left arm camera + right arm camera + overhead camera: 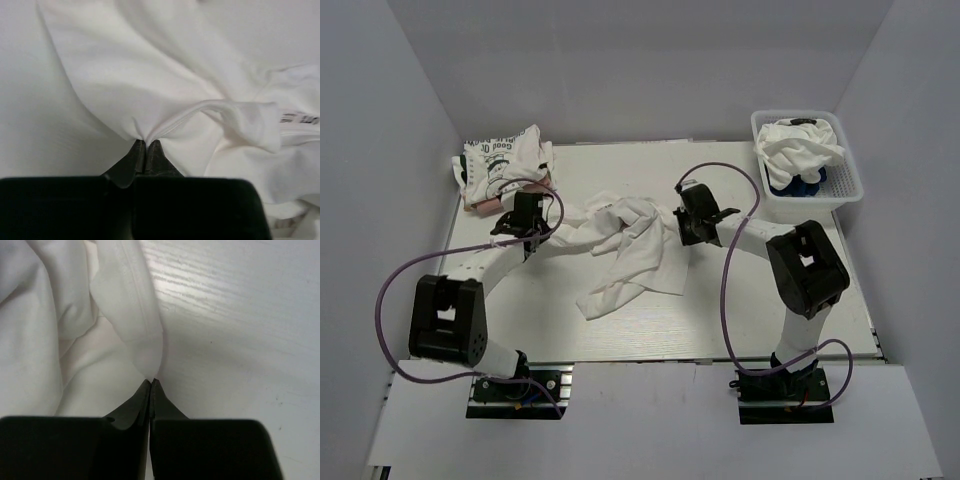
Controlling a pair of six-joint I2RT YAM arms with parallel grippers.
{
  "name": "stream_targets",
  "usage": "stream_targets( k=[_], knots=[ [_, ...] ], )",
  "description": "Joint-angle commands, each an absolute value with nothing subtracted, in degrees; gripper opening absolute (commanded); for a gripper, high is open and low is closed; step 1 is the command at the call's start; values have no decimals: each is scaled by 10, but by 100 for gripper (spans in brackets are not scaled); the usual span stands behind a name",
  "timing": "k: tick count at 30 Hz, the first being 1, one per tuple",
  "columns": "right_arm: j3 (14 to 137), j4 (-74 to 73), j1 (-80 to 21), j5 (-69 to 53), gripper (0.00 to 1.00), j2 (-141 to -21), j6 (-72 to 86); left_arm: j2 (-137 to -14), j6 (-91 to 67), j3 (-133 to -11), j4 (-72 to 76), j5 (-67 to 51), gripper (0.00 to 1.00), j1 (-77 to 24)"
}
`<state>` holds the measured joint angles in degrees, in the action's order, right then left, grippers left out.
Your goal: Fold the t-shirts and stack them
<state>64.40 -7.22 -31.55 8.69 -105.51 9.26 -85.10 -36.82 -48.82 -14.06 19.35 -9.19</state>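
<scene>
Top external view showed you the white t-shirt (638, 255) crumpled on the middle of the tabletop (770, 320), left end effector (146, 143) and right end effector (151, 381) each clenched on its cloth, one pile (505, 165) stacked far-left, more shirts (800, 150) in the basket (847, 188), so much remained.

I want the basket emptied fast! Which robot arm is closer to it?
Right. The right gripper is near the middle, a bit left of the basket; the left gripper is far over on the left. Both pinch the white t-shirt.
</scene>
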Motion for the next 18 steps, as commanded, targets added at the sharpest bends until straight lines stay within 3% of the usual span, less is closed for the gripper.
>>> stream_targets(
  k=[1,5,12,18],
  knots=[
    [658,-7,-313,105,0,-1065,105,-802,-352,-500,-103,242,0,-93],
    [682,-10,-314,168,0,-1022,85,-775,-345,-561,-135,319,0,-94],
    [692,22,-311,277,0,-813,24,-645,-287,-655,-141,308,0,-99],
    [723,4,-314,293,0,-652,-41,-525,-243,-723,-151,280,0,-99]
  ],
)
